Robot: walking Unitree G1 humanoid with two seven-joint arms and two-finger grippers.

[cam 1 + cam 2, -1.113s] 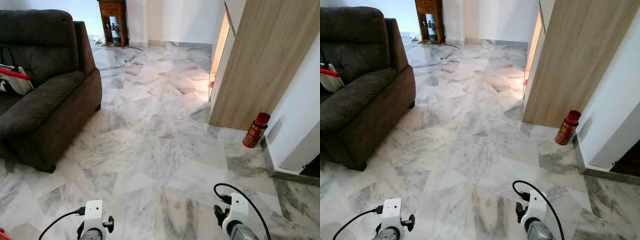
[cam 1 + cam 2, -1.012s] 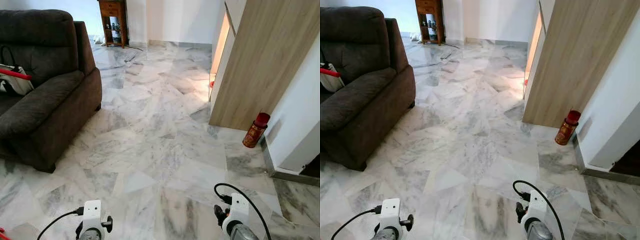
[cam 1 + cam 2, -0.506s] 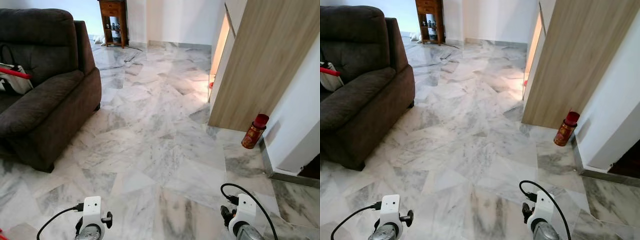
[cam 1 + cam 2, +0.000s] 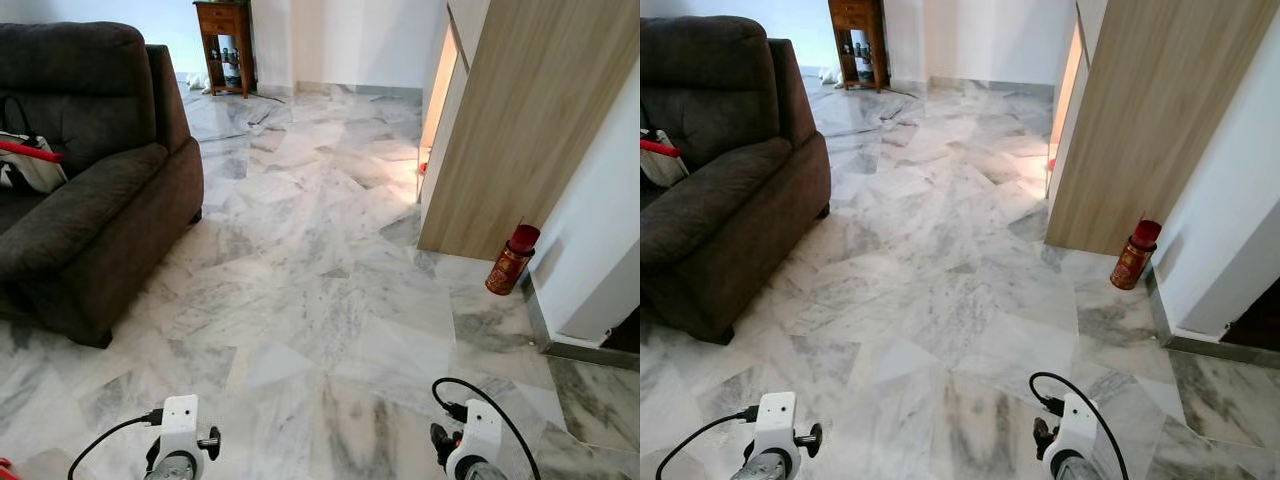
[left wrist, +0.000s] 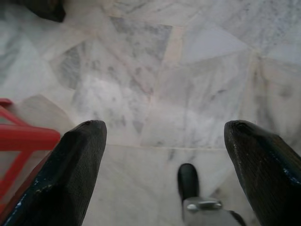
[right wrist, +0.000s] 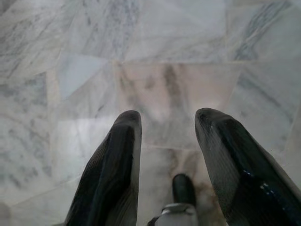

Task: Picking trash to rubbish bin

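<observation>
Standing on the grey-veined marble floor [image 4: 320, 300] against the white wall, a red-capped can [image 4: 510, 260] sits just beside the corner of a wood-panelled cabinet [image 4: 510, 130], well apart from both arms. The left gripper [image 5: 164, 141] hangs low over bare tiles with its black fingers spread wide and nothing between them; a red frame [image 5: 21, 141] lies next to it. The right gripper [image 6: 168, 136] is parted and empty above the floor. A dark brown sofa [image 4: 90, 190] fills the robot's left side, a wooden side table [image 4: 225, 40] beyond.
</observation>
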